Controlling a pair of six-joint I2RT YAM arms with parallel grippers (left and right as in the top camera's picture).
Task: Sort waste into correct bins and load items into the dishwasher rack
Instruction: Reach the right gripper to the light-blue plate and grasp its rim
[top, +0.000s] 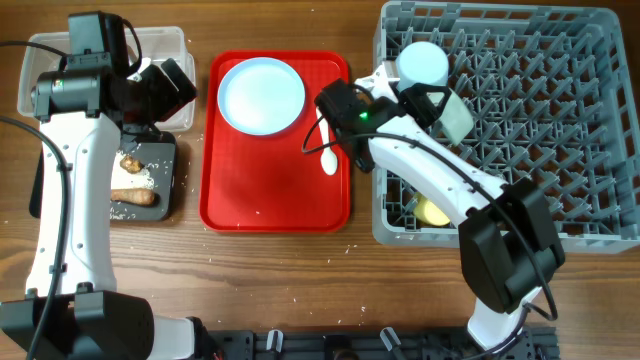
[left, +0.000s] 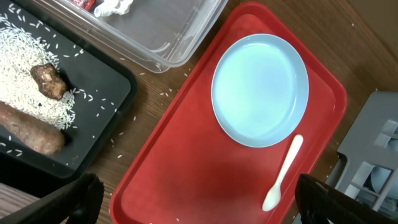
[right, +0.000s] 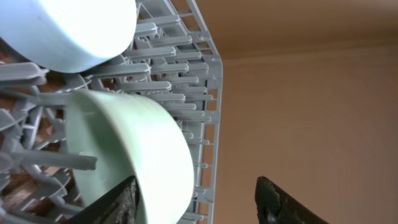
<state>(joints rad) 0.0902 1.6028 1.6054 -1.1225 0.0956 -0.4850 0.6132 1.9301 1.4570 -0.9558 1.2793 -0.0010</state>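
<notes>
Dishwasher rack held the pale blue bowl, white bowl and yellow cup. Right gripper was inside it with fingers half open. The white bowl was at one finger, contact unclear. Left gripper was spread wide and empty, above the red serving tray, where the white plate and plastic spoon lay. Sausage piece, brown lump and rice were in the black tray. Napkin and red wrapper were in the clear tub.

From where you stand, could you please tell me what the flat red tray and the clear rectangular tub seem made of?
The flat red tray looks like moulded plastic, with soft sheen and rounded raised rim. The clear rectangular tub seems glossy plastic; its walls are see-through with bright glints.
</notes>
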